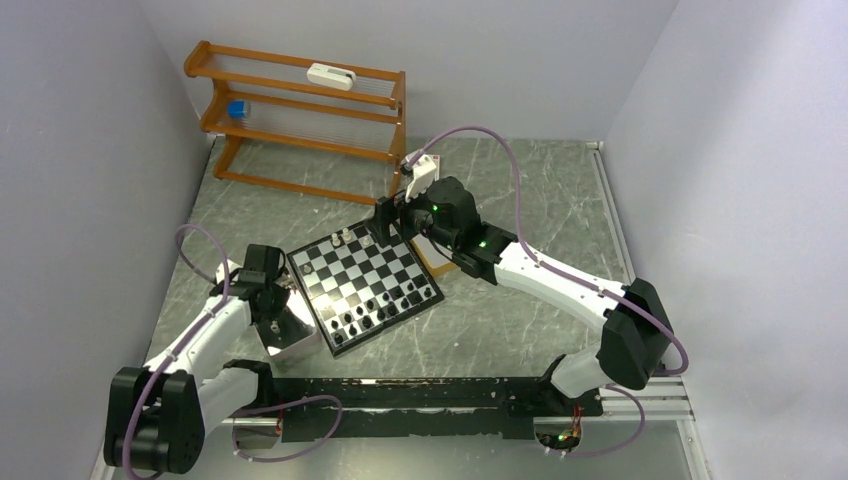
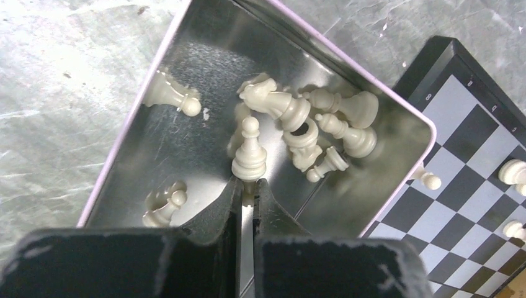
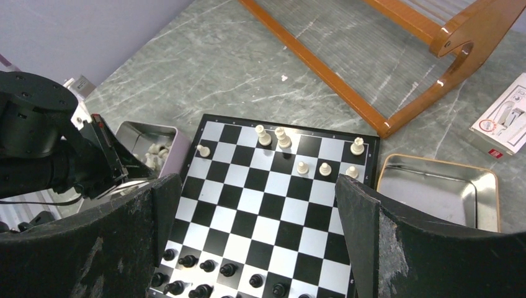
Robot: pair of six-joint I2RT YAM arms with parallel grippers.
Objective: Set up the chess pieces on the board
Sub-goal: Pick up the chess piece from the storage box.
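Observation:
My left gripper (image 2: 249, 184) reaches into a metal tray (image 2: 124, 155) of several loose cream-white chess pieces and is shut on the base of a white pawn (image 2: 249, 152). From above, the left gripper (image 1: 275, 322) sits over that tray (image 1: 303, 343), left of the board (image 1: 365, 280). High over the board (image 3: 267, 205) my right gripper (image 3: 257, 183) hangs wide open and empty. Several white pieces (image 3: 283, 136) stand along the board's far rows. Black pieces (image 3: 205, 267) fill its near rows.
A second metal tray (image 3: 434, 186) lies empty right of the board, partly under the right arm (image 1: 520, 262) from above. A wooden rack (image 1: 300, 110) stands at the back left, with a white box (image 1: 331, 76) on it. A white carton (image 3: 505, 115) lies by the rack.

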